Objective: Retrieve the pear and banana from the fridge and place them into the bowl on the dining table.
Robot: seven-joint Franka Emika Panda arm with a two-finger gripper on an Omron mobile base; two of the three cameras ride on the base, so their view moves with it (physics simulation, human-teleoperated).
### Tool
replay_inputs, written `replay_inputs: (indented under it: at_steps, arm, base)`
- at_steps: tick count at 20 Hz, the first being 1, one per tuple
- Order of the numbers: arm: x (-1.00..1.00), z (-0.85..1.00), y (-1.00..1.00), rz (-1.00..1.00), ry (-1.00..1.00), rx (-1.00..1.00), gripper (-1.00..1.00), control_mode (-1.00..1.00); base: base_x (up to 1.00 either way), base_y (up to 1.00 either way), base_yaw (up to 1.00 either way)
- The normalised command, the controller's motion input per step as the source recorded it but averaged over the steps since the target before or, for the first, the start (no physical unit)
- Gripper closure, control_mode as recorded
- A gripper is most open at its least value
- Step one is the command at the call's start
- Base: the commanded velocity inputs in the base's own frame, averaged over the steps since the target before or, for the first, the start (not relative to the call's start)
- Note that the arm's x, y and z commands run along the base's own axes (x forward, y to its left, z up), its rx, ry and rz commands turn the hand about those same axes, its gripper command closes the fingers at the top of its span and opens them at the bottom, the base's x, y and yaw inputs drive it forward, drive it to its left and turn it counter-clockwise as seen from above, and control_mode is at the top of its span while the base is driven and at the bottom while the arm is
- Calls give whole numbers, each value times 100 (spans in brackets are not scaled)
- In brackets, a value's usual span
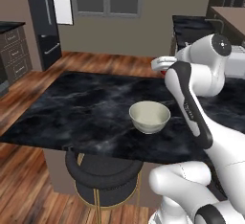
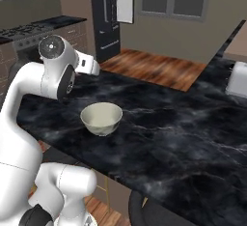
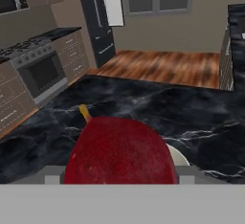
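Observation:
A dark red pear [image 3: 119, 151] with a yellow stem sits between my fingers, and my gripper [image 3: 119, 175] is shut on it. The hand [image 1: 160, 65] hovers above the black marble dining table [image 1: 72, 108], on my side of the cream-white bowl [image 1: 150, 116]. From the other side the hand [image 2: 89, 65] hangs up and left of the bowl [image 2: 101, 118]. A sliver of the bowl's rim [image 3: 178, 157] peeks out right of the pear. The charcoal fridge [image 1: 45, 17] stands far across the room with a pale door panel [image 1: 62, 0] beside it. The banana is out of view.
A round black stool [image 1: 103, 175] is tucked under the table's near edge. A stove with an oven [image 3: 43, 72] and tan drawer cabinets [image 1: 14, 50] line the left wall. A white toaster [image 2: 237, 80] stands at the right. Wooden floor [image 3: 162, 67] lies between table and fridge.

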Motion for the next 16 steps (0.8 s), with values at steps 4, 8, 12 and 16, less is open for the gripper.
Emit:
replay_inputs:
  at_steps: [4,8,12,16]
  arm:
    - [0,0,0,0,0,0,100,100]
    - [0,0,0,0,0,0,100,100]
    - [0,0,0,0,0,0,100,100]
    - [0,0,0,0,0,0,100,100]
  base:
    - [20,0,0]
    - [1,2,-4]
    - [0,6,-11]
    - [0,1,-17]
